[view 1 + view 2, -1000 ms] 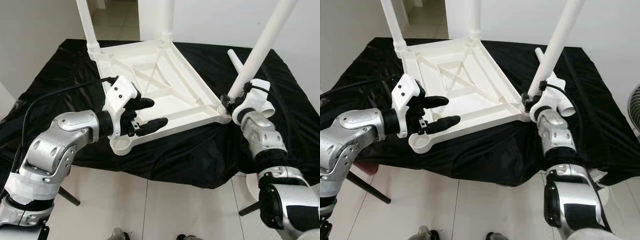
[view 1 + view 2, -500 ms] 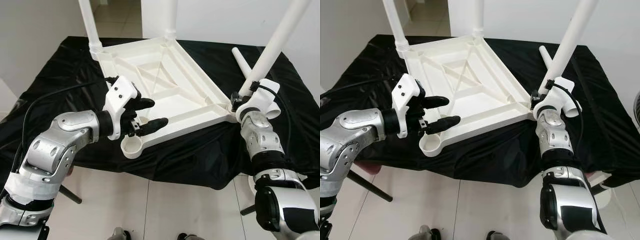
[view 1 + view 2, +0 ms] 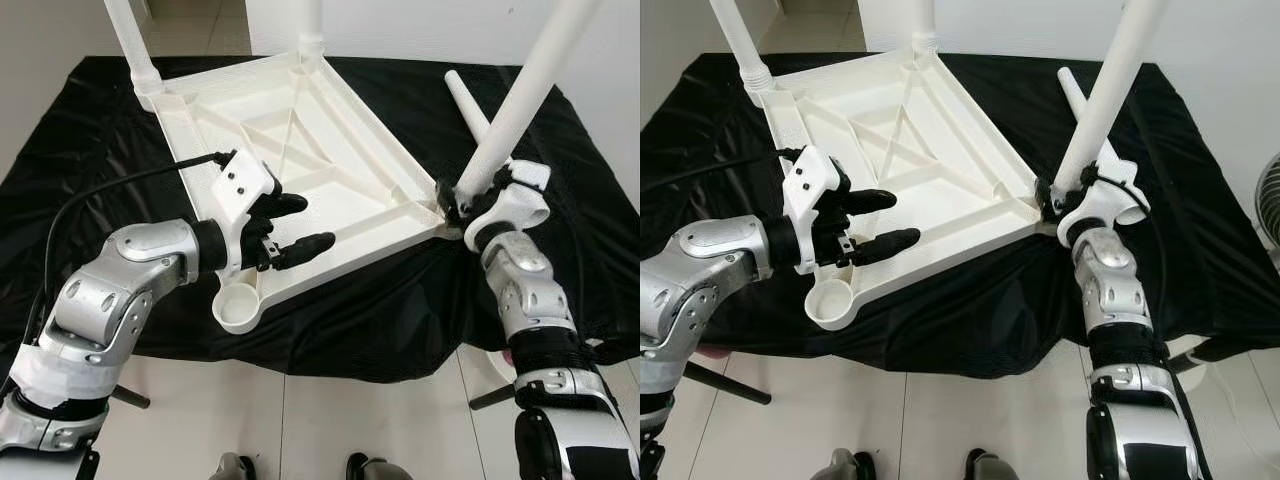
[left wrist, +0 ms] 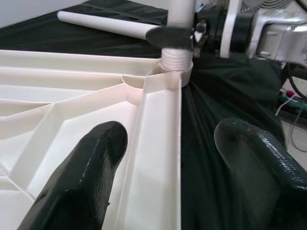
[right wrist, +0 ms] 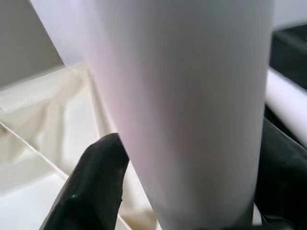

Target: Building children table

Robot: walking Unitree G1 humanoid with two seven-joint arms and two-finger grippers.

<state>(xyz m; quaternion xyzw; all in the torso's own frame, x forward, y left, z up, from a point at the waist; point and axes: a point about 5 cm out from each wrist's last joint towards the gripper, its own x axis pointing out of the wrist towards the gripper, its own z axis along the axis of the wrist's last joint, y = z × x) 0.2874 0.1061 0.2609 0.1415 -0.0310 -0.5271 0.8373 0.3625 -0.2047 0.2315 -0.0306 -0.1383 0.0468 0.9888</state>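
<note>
Your right gripper (image 3: 1052, 197) is clamped on the white leg (image 3: 1105, 95) sitting in the tabletop's near-right corner socket, down at the leg's base; the right wrist view has a black finger (image 5: 91, 187) pressed against the tube. Your left gripper (image 3: 290, 225) is spread wide over the near rim of the upside-down white tabletop (image 3: 300, 150), one finger inside the rim, the other out over the black cloth (image 3: 80, 150), holding nothing.

Count so far: three legs stand in sockets. One is in your right gripper at about 3 o'clock, one is at the far-left corner (image 3: 128, 45) around 11, and one is at the far corner (image 3: 308, 25) near 12. A fourth leg (image 3: 468, 100) lies loose on the cloth just behind the gripped one, at roughly 2 o'clock. The one empty socket (image 3: 238, 308) is at the near-left corner, about 7 o'clock, over the black cloth just below your left gripper.

There's tiled floor (image 3: 330, 420) under you.
</note>
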